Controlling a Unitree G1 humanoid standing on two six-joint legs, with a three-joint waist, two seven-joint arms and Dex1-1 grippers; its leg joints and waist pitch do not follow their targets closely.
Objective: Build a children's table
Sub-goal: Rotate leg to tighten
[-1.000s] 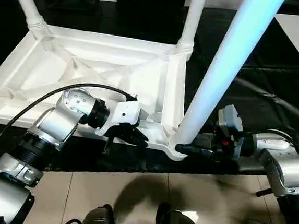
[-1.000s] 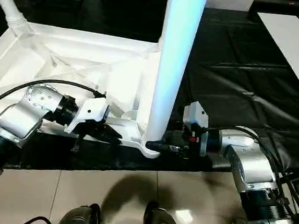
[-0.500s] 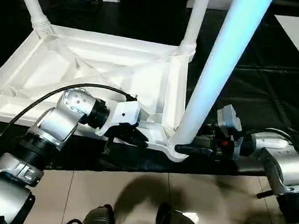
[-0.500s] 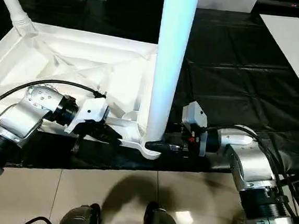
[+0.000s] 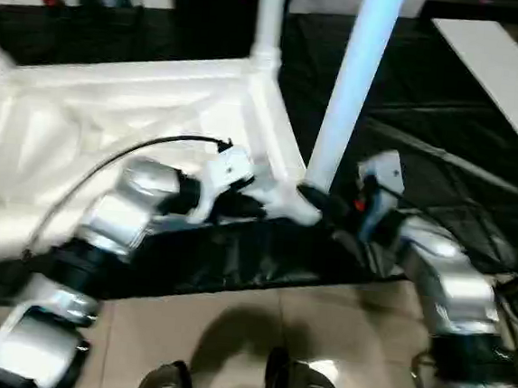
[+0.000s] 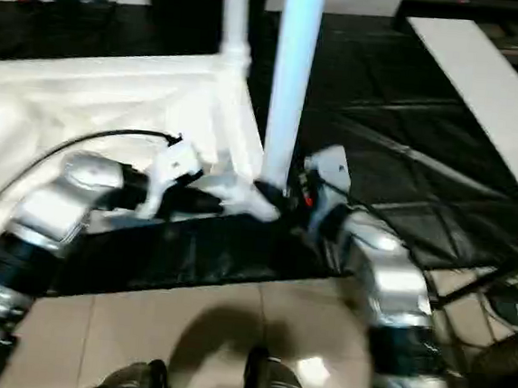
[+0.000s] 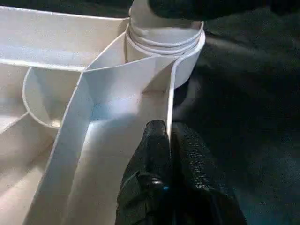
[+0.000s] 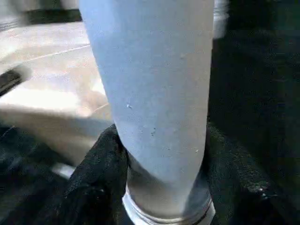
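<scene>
The white table top (image 5: 129, 119) lies upside down on the black-covered worktable (image 5: 448, 111), so its ribs face up. It sits near the front edge of the worktable, close to the robot. One white leg (image 5: 352, 84) stands straight up in the round socket (image 7: 185, 61) at the corner nearest the robot. Another leg (image 5: 270, 18) stands in the corner behind it.

The left gripper (image 7: 169, 154) is squeezed tight on the thin side wall (image 7: 169, 108) of the table top, just beside the near corner socket. One black finger is inside the wall and the other is outside, and they press the wall between them.

The right gripper (image 8: 159, 178) reaches in from the other side and wraps around the bottom of the near leg, right above the socket. One black finger (image 8: 96, 173) is on each side of the leg and both touch it, so it is holding the leg.

The two grippers are near each other at the same corner. The robot's silver forearms (image 5: 135, 206) reach in from both sides. Below the worktable is a tan tiled floor (image 5: 229, 328).
</scene>
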